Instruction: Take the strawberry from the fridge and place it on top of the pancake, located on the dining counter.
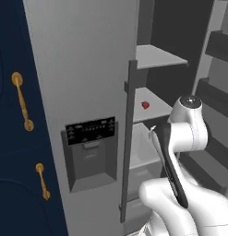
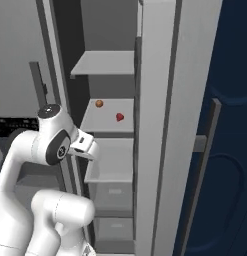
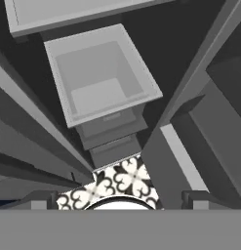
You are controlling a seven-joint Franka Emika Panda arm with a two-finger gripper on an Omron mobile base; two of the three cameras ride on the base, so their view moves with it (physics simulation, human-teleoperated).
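The grey fridge [image 1: 78,69] has its right door swung open, and its white shelves [image 2: 107,120] are in sight. On the middle shelf lies the tiny red strawberry [image 1: 145,105] [image 2: 119,117]. My hand [image 2: 85,145] hangs in front of the open compartment, lower than the strawberry's shelf and nearer to me. It points down, so the hand view looks onto a white fridge drawer [image 3: 102,78]. The gripper [image 3: 119,199] is open, its fingertips [image 3: 41,200] far apart with nothing between them. The pancake and the dining counter are out of view.
A small orange-brown ball [image 2: 99,103] lies on the same shelf, behind and left of the strawberry. The open door [image 2: 155,125] with its racks [image 1: 217,46] walls the right side. Navy cabinets with gold handles [image 1: 22,101] stand left of the fridge. Patterned floor tiles [image 3: 122,180] lie below.
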